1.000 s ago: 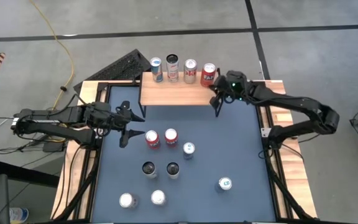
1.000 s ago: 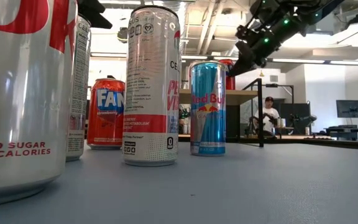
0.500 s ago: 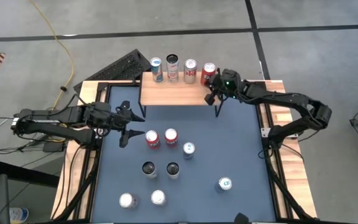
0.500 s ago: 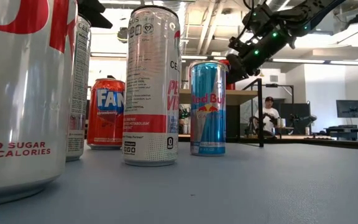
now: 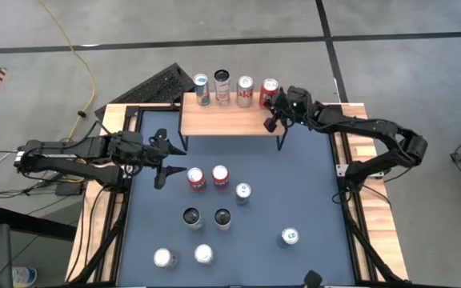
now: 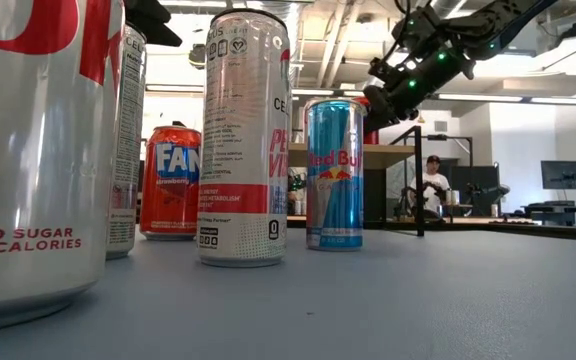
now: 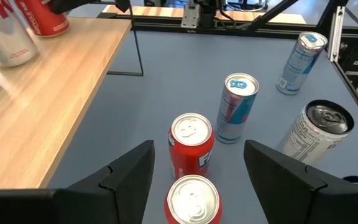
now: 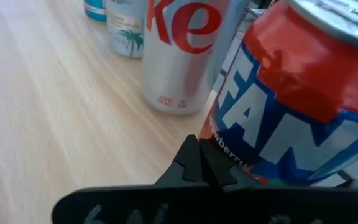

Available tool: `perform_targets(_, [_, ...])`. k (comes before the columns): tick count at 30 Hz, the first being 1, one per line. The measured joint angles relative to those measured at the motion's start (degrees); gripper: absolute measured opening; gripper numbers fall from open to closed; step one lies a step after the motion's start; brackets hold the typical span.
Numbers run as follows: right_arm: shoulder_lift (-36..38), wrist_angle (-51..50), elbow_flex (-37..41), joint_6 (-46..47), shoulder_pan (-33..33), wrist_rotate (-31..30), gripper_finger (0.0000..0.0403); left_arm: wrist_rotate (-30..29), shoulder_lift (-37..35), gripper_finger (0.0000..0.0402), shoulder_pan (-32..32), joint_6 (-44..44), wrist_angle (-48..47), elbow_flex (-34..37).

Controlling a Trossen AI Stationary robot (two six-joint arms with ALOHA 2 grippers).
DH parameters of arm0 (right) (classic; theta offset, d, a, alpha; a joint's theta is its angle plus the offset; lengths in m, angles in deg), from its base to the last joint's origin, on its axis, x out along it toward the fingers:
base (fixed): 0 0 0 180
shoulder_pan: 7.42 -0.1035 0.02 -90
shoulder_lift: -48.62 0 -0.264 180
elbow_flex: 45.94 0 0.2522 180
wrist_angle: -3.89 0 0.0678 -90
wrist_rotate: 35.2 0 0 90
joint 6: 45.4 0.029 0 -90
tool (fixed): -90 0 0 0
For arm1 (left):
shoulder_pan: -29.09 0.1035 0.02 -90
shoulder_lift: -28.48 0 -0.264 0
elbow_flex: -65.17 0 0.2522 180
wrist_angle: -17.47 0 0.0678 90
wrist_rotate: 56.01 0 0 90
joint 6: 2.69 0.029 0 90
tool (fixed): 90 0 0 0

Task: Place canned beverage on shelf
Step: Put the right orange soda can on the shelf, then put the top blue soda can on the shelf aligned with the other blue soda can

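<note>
The shelf [image 5: 222, 120] stands at the table's far edge, a light wooden top on thin black legs. Several cans stand in a row along its far side: a blue one [image 5: 202, 90], a tall white one [image 5: 222, 86], a silver one [image 5: 245, 91] and a red Fanta can [image 5: 269, 90] at the right end. My right gripper [image 5: 271, 122] is shut over the shelf's right end. Its tips [image 8: 199, 163] are at the red can's lower side [image 8: 272, 137]. My left gripper [image 5: 166, 160] hangs open over the table's left, behind two red cans [image 7: 191, 143]. My right gripper's shut fingertips [image 8: 194, 158] point slanting down from the table's right at the bottom of the red Fanta can's side wall [image 8: 229, 146]. I cannot tell whether they touch it. The can stands upright on the shelf.
Several loose cans stand on the blue mat: two red ones [image 5: 196, 178], a Red Bull [image 5: 243, 192], two dark-topped ones [image 5: 192, 216], two white-topped ones [image 5: 204, 254] and one at the right [image 5: 289, 237]. A black speckled panel lies beyond the table's far left corner.
My right gripper has moved toward the table's left along the shelf's right end, sinking a little, and come up against the red Fanta can. It has stayed shut. Most of the move came in the first half second.
</note>
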Motion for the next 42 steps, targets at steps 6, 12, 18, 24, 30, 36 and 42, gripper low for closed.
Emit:
perform_targets(6, [0.0,0.9,0.0,-0.2,1.0,0.3,0.0000,0.0,0.0,0.0238,0.0,0.0,0.0,0.0])
perform_targets(12, [0.0,2.4,0.0,-0.2,1.8,0.6,0.0000,-0.1,0.0,0.0238,0.0,0.0,0.0,0.0])
perform_targets(18, [0.8,2.8,-3.2,-0.3,-1.4,2.9,0.0000,-0.2,0.0,0.0238,0.0,-0.1,0.6,0.0])
perform_targets(24, [6.5,-17.3,-16.3,-5.2,-8.2,3.3,0.0000,4.9,-0.3,0.0238,0.0,-0.7,1.2,-0.1])
perform_targets(30, [10.6,-45.0,-32.0,-3.8,-18.0,3.3,0.0033,12.6,0.1,0.0238,-3.2,-0.1,-0.1,-3.6])
perform_targets(36, [11.4,-58.3,-37.7,4.2,-30.2,0.1,0.0134,8.3,2.2,0.0239,-9.5,2.4,-4.2,-4.9])
perform_targets(42, [12.8,-58.9,-37.9,10.3,-40.1,-4.4,0.0236,4.6,6.1,0.0247,-10.3,1.6,-4.5,-4.9])
